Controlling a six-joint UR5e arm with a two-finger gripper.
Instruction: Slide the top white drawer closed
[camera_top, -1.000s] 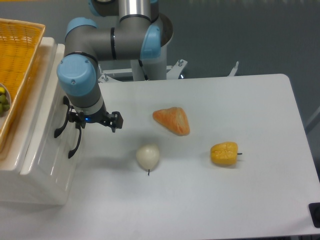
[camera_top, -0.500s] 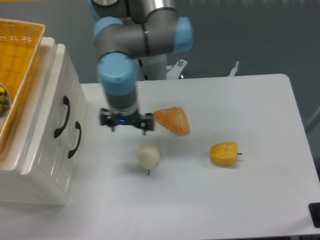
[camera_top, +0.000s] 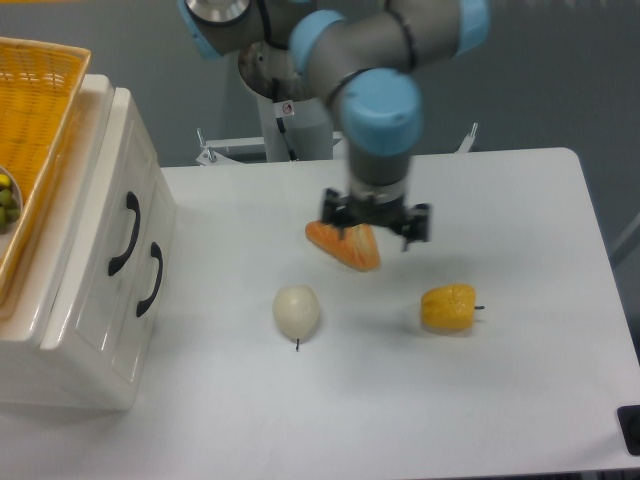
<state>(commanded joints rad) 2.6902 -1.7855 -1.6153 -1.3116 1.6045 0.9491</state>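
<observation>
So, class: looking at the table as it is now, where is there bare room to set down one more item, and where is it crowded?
Bare table runs along the near edge below the white onion and yellow pepper, and on the far right past the pepper. It is crowded mid-table, where the gripper hangs over the orange wedge, but open between the cabinet and the onion.

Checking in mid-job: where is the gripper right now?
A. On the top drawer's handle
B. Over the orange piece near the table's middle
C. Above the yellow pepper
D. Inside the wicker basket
B: the gripper hangs over the orange piece in mid-table, well away from the top white drawer, whose front sits flush with the cabinet.
</observation>
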